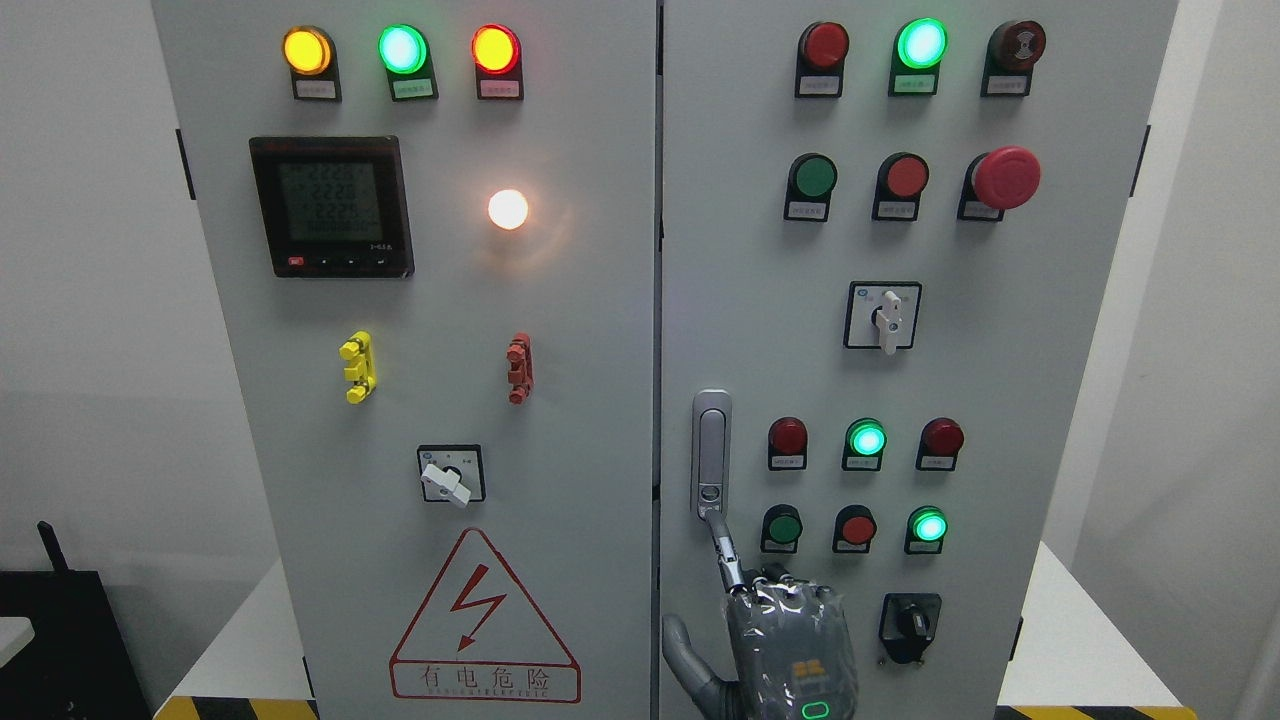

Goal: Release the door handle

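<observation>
Right hand, index finger out and the others curled on nothing, touches the bottom end of the door handle by the right door's left edge; a crooked withdrawal might snag it.

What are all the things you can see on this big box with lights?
cabinet: one, grey, two doors, fills the view
top lamps: three, yellow, green and red, top of left door
meter: one, black, left door
white lamp: one, lit, right of the meter
clips: two, yellow and red, middle of left door
white-knob switches: two, one on each door
warning sign: one, red triangle, bottom of left door
round lamps and buttons: eleven, red or green, right door
mushroom button: one, red, upper right
black knob: one, lower right
door handle: one, silver, left edge of right door
robot hand: one, grey, bottom, just below the door handle
</observation>
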